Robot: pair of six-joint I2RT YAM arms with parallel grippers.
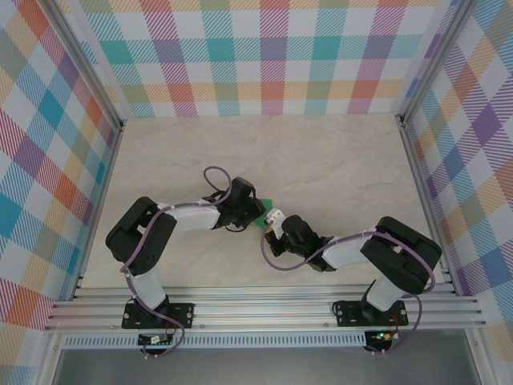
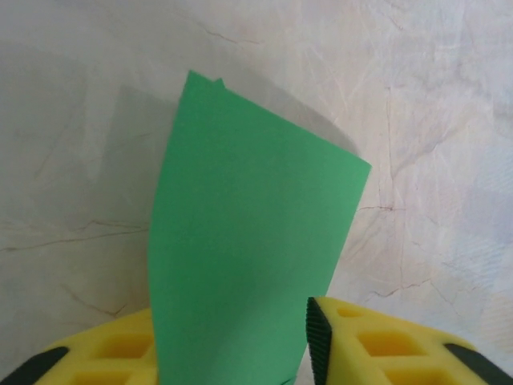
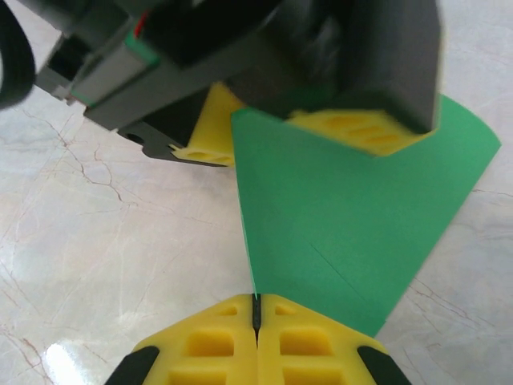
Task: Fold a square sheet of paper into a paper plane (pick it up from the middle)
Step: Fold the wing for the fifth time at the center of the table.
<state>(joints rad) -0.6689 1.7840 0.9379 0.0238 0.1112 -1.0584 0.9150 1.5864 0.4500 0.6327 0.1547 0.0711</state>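
The green paper (image 3: 345,233) hangs between my two grippers, just above the pale marbled table (image 1: 337,160), near its middle and a little toward my bases. It is folded at least once: from my left wrist I see two layers at its far top corner, one edge peeping just past the other.

My right gripper (image 3: 256,309) has its fingers pressed tightly together. The paper's lower corner runs down into the seam between them, so I am pinching the paper there by its edge. From that pinch the paper fans upward and off to one side as a broad wedge with a faint crease across it.

My left gripper (image 2: 232,341) faces the right one from the other side of the paper. Its yellow fingers (image 2: 377,345) stand apart, with the paper rising out of the gap between them. The paper covers the inner side of one finger, and its edge lies right at the black pad of the other. From my right wrist I see one of these fingers behind the paper and the other in front of it. I cannot tell whether either pad truly presses on the paper.

From above, my two grippers sit nearly tip to tip, with a small green corner showing just beyond them.
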